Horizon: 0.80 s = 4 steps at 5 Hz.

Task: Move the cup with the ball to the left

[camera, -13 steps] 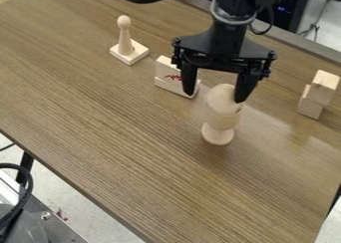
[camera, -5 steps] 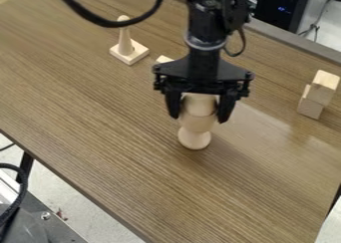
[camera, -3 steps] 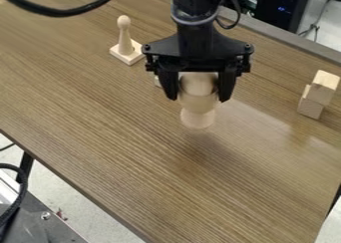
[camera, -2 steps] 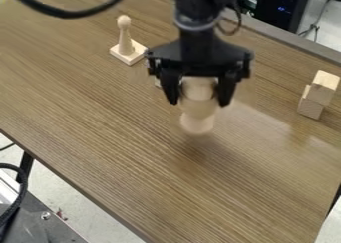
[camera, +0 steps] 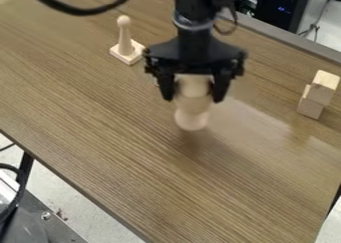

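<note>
The black gripper (camera: 193, 96) hangs over the middle of the table, shut on the pale wooden cup (camera: 192, 115), with one finger on each side of its upper part. The cup is upright and appears raised, with a soft shadow on the wood below its foot. The pale rounded ball (camera: 193, 86) sits in the top of the cup, between the fingers and partly covered by the gripper.
A wooden peg on a square base (camera: 125, 45) stands at the back left. Stacked wooden blocks (camera: 316, 97) stand at the right on the brown table (camera: 100, 132). Another block is mostly hidden behind the gripper.
The gripper moved left from its earliest position and closed around the cup. The cup has shifted left and risen toward the top of the view, with the ball still in it.
</note>
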Motion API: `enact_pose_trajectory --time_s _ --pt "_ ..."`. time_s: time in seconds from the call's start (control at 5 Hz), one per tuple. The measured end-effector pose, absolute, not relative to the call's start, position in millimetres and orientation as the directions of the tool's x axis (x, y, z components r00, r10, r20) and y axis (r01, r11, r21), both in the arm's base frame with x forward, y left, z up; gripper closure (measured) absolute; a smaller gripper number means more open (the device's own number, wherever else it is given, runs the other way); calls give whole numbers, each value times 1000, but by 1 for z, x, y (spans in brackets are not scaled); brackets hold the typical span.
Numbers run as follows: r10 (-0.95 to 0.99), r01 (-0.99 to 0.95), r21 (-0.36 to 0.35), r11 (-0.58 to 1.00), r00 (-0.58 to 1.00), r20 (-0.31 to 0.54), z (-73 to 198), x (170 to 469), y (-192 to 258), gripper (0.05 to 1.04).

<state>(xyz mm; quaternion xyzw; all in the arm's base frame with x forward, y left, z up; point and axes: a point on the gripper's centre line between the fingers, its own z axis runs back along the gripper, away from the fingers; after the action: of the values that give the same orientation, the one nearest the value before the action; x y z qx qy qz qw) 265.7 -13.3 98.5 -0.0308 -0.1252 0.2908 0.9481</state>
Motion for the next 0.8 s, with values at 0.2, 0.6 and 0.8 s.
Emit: enact_pose_trajectory --time_s 0.2,0.6,0.8 --pt "621 -598 -171 783 739 261 119 273 9 222" --pt "705 -669 -223 709 654 275 138 283 51 222" --pt "719 -684 -222 694 645 260 137 297 66 222"
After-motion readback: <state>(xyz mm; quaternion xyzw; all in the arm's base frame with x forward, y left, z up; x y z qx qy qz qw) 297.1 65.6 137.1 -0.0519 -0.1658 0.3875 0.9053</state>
